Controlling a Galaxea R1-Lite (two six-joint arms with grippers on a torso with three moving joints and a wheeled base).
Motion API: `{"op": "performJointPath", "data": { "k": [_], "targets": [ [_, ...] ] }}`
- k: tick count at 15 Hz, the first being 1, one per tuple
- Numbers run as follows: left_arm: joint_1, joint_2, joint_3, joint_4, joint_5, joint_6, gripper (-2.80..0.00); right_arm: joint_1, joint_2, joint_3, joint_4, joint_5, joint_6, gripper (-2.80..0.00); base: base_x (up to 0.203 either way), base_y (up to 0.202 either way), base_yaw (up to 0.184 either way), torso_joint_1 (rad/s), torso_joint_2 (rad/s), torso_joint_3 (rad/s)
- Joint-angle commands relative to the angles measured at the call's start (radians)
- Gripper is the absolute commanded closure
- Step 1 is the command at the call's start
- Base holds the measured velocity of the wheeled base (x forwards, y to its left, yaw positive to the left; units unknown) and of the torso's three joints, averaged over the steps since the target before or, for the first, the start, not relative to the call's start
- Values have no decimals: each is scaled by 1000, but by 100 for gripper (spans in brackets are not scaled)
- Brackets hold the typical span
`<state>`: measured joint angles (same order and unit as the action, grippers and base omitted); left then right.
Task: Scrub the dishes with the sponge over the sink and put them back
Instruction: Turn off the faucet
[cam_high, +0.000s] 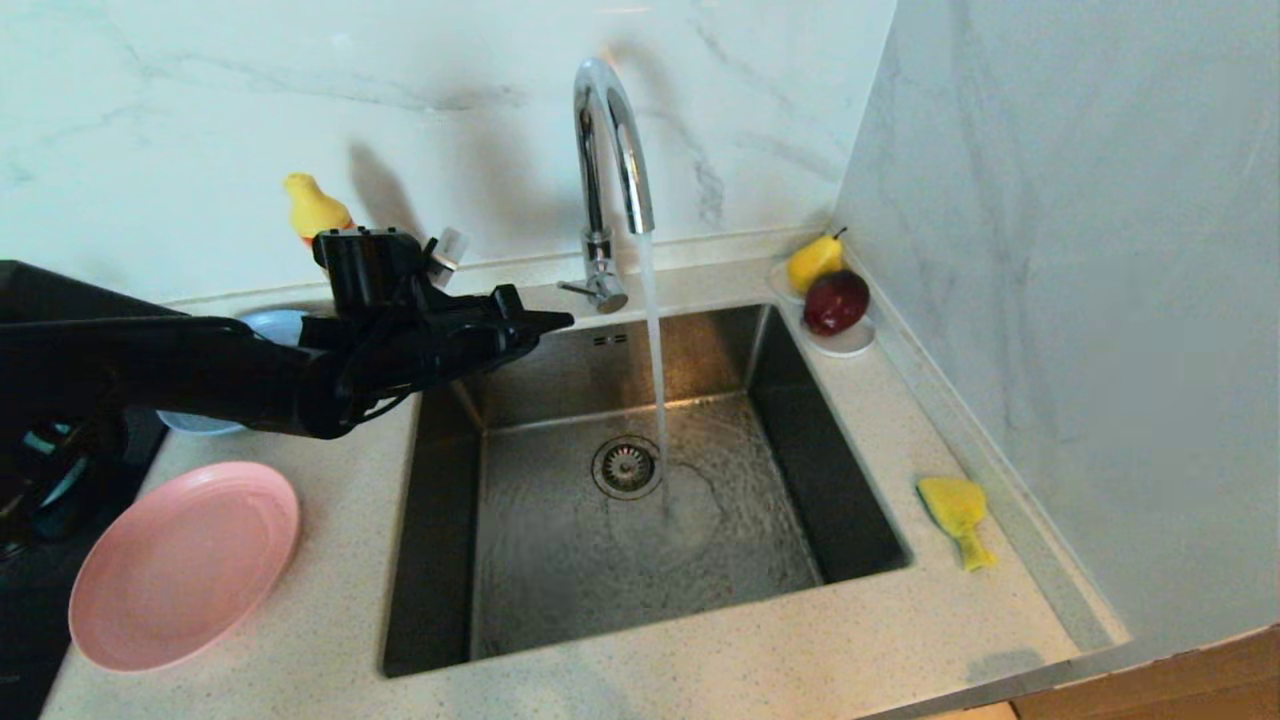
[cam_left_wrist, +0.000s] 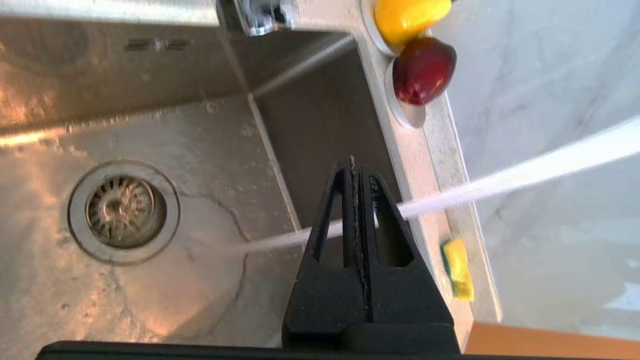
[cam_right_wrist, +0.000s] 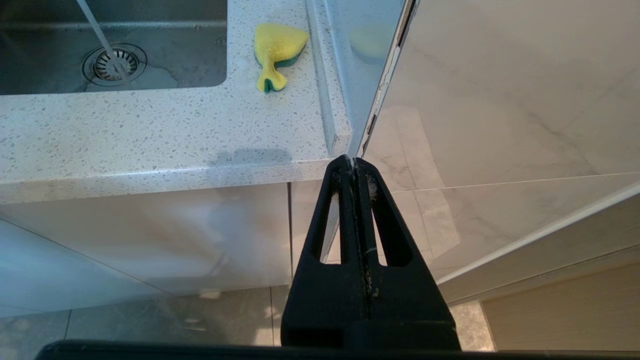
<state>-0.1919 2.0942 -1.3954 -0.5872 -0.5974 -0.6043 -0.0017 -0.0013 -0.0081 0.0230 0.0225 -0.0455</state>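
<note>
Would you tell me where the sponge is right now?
In the head view the sponge lies on the counter right of the sink, near the side wall.

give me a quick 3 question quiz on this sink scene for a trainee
1. True or false: the sponge lies inside the sink.
2. Which dish sits at the counter's front left? A) pink plate B) teal bowl C) white saucer
3. Fill in: the left gripper, held over the sink's back left corner, has its jaws ____.

Key
1. False: it lies on the counter to the right of the sink.
2. A.
3. Shut, holding nothing. The right gripper is also shut, parked above counter level; water runs from the tap.
</note>
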Motion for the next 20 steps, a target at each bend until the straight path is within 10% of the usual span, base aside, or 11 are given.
{"op": "performJointPath", "data": {
  "k": [1,20],
  "targets": [
    [0,30,-32,-3,-2,-3,0,0,1,0,0,0,0,0,0,0,0,0,0,0],
    [0,192,-298,10,44,-35,0,0,1,0,0,0,0,0,0,0,0,0,0,0]
  ]
}}
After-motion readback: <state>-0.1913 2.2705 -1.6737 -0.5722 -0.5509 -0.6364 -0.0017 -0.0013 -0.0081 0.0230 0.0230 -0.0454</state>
